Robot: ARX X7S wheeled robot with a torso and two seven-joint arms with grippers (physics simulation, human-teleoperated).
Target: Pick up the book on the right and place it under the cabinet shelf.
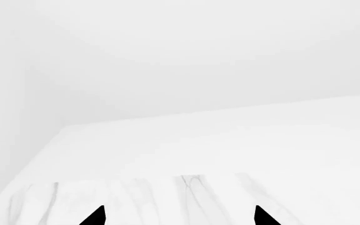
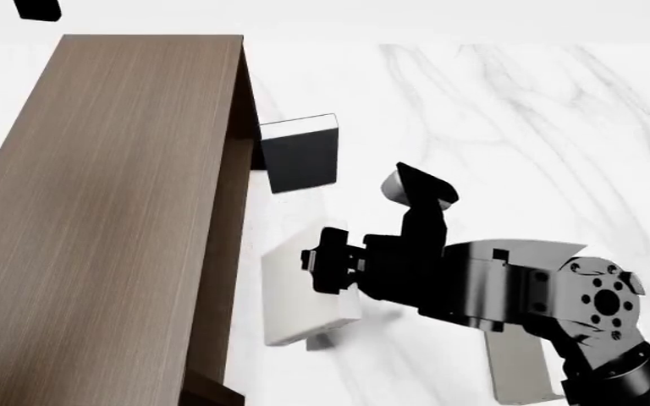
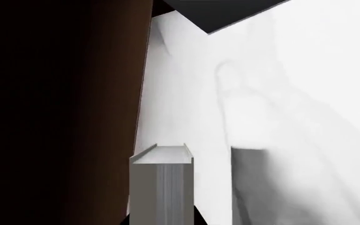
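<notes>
My right gripper (image 2: pixel 327 264) is shut on the book (image 2: pixel 298 292), a pale grey-white hardback held on edge just beside the cabinet shelf (image 2: pixel 111 220). In the right wrist view the book's white page edges (image 3: pixel 161 185) fill the gap between my right gripper's (image 3: pixel 163 220) black fingers, and the dark brown cabinet shelf (image 3: pixel 61 112) rises close alongside. Whether the book touches the table I cannot tell. My left gripper (image 1: pixel 178 218) is open over bare white marble, with nothing between its fingertips (image 1: pixel 95 216). It is almost out of the head view.
A black-covered book (image 2: pixel 298 155) stands against the cabinet's open side, beyond the held book, and shows as a black-covered book (image 3: pixel 224 11) in the right wrist view. A pale grey flat slab (image 2: pixel 523 368) lies under my right arm. White marble table (image 2: pixel 506 127) stretches to the right.
</notes>
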